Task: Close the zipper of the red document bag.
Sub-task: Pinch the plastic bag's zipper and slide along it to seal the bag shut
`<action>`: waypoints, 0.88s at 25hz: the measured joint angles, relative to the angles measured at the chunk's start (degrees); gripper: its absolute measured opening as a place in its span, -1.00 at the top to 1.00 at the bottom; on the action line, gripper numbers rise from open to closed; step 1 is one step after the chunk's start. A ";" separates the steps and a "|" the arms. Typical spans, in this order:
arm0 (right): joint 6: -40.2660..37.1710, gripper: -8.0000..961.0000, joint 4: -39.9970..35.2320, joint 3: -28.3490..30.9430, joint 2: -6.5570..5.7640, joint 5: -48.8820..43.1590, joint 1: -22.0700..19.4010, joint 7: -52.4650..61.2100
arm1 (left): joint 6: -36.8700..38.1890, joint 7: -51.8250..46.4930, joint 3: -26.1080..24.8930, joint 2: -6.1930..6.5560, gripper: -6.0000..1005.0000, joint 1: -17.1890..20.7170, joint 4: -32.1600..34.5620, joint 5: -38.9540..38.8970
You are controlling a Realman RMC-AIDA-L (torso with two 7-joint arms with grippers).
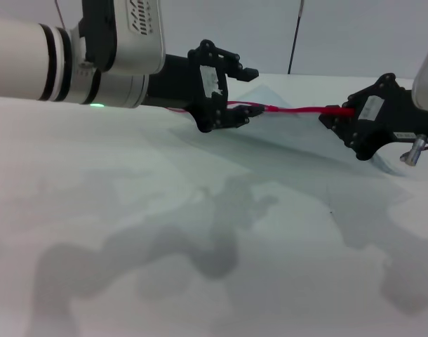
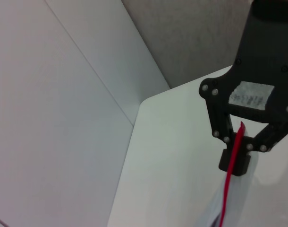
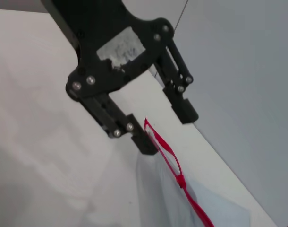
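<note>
The red document bag (image 1: 291, 132) is a translucent pale pouch, lifted by its red edge with its lower part sloping down to the table. Its zipper (image 1: 291, 109) stretches nearly level between the two grippers. My right gripper (image 1: 338, 112) is shut on the zipper's right end, and the left wrist view shows that gripper (image 2: 234, 158) clamped on the red strip (image 2: 231, 175). My left gripper (image 1: 241, 95) is open; the zipper's left end lies against its lower finger (image 3: 145, 141). The slider (image 3: 181, 180) sits a short way from that end, and the two red strands beyond it stand apart.
The white table (image 1: 165, 246) spreads wide in front of the bag, marked only by the arms' shadows. A thin dark seam runs down the back wall behind the table's rear edge (image 1: 305, 76).
</note>
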 joint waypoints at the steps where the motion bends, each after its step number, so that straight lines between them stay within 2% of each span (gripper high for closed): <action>1: -0.12 0.89 -0.20 -0.01 0.00 0.00 0.00 0.00 | -0.03 0.09 0.09 -0.01 0.00 -0.06 -0.15 0.00; 22: -1.88 0.89 -4.00 -0.32 0.00 0.00 -0.88 0.13 | 0.25 1.75 1.60 -0.08 0.01 -0.78 -2.71 -0.63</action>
